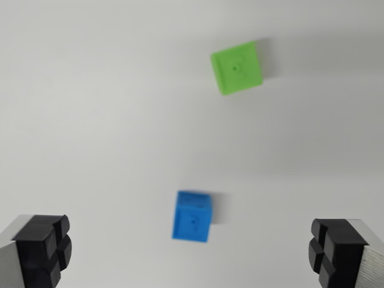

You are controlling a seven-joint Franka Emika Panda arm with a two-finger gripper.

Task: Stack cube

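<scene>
End effector [192, 252] spread wide over white bench [90, 120]; small blue plastic cube [192, 216] lies between its fingers, toward twelve o'clock; green plastic cube [237, 67] well apart at one o'clock; no readable writing

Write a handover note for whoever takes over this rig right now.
Tool: open, holding nothing, fingers spread wide at the bottom corners of the wrist view.
Blue cube: on the white table, between the fingers and a little above them in the picture.
Green cube: also on the table, apart from the blue one, toward the top of the view.
Done: nothing stacked.
Left: grasp one cube, set it on the other.
</scene>
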